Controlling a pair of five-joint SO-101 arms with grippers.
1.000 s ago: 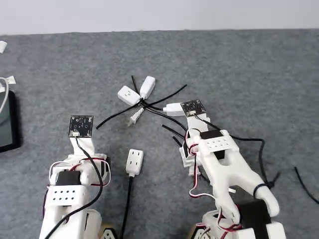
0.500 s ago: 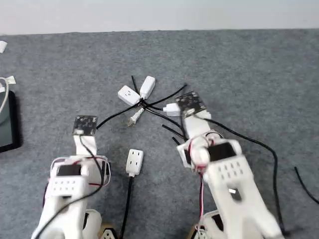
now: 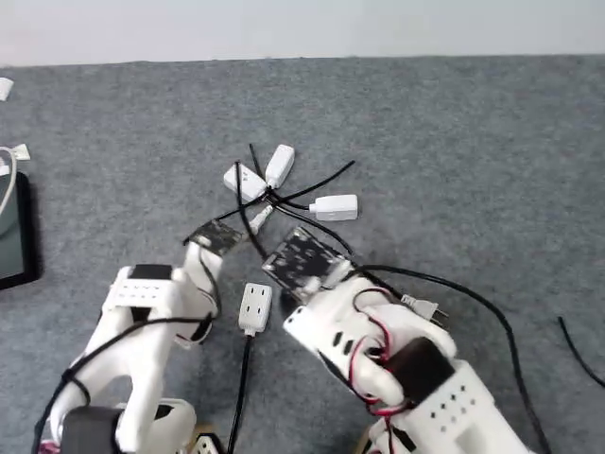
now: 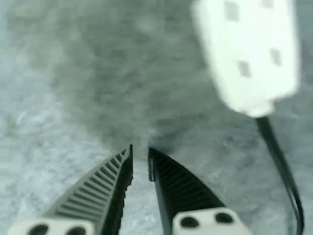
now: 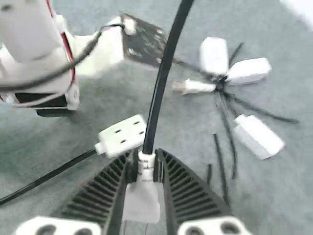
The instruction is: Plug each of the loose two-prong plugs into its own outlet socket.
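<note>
In the right wrist view my right gripper [image 5: 145, 156] is shut on a white plug [image 5: 141, 196], whose black cable [image 5: 164, 78] runs up toward the camera. Just beyond its fingertips lies the white outlet strip [image 5: 122, 133], also seen from above as the outlet strip [image 3: 253, 307] between both arms. My left gripper [image 4: 139, 149] hovers over grey carpet, fingers nearly touching with nothing between them, and the outlet strip [image 4: 249, 49] lies off to one side. Farther back lie white outlet blocks, [image 3: 279, 164], [image 3: 336, 206] and a small two-prong plug [image 3: 253, 223].
A dark flat device [image 3: 11, 232] lies at the left table edge with a white cord [image 3: 8, 184] on it. Loose black wires [image 3: 567, 333] trail at the right. Black cables fan out from the cluster of outlet blocks. The left arm [image 5: 39, 54] stands close to the strip.
Both arms have swung inward toward the outlet strip. The right arm rose with the white plug it holds and moved left; the left arm turned right.
</note>
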